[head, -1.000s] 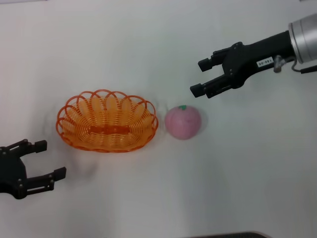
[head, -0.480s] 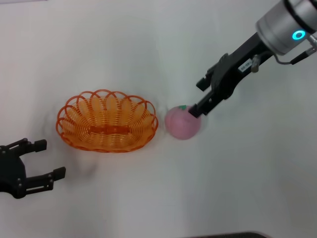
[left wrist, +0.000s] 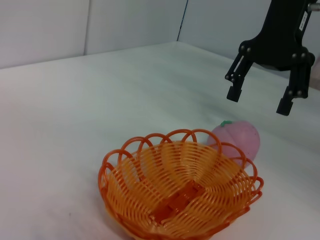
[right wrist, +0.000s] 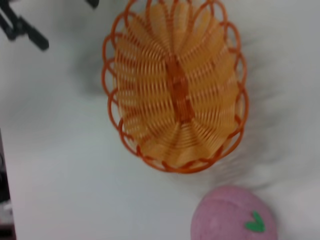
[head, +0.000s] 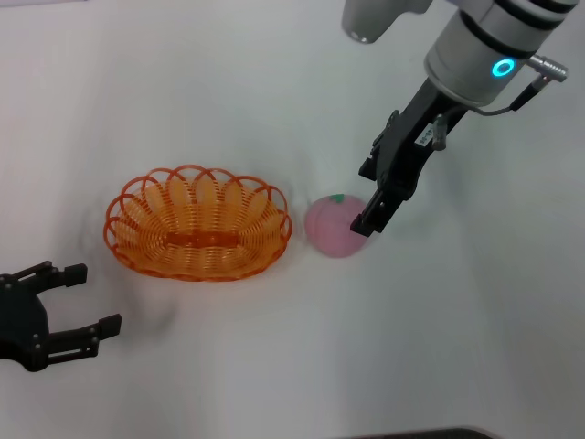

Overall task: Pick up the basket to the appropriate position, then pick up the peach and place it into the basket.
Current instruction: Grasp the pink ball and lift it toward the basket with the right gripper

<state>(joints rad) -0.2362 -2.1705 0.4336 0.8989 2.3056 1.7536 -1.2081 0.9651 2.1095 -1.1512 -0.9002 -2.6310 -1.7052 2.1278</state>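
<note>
The basket [head: 198, 224] sits on the white desk [head: 274, 366], and the peach pick is still to come. The right gripper [left wrist: 260, 100] hangs just above the peach [head: 336, 227], jaws spread wide and empty; next it should lower around the matte pink ball beside the basket's rim. The left gripper [head: 69, 302] rests apart, jaws open, holding nothing.

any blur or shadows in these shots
Right wrist view: the basket and peach look soft, with smeared grey shadow beside the basket. Left wrist view: the basket weave is crisp, and the open right gripper reads sharp above the peach. Head view: even light, only faint shadows; left gripper open.
</note>
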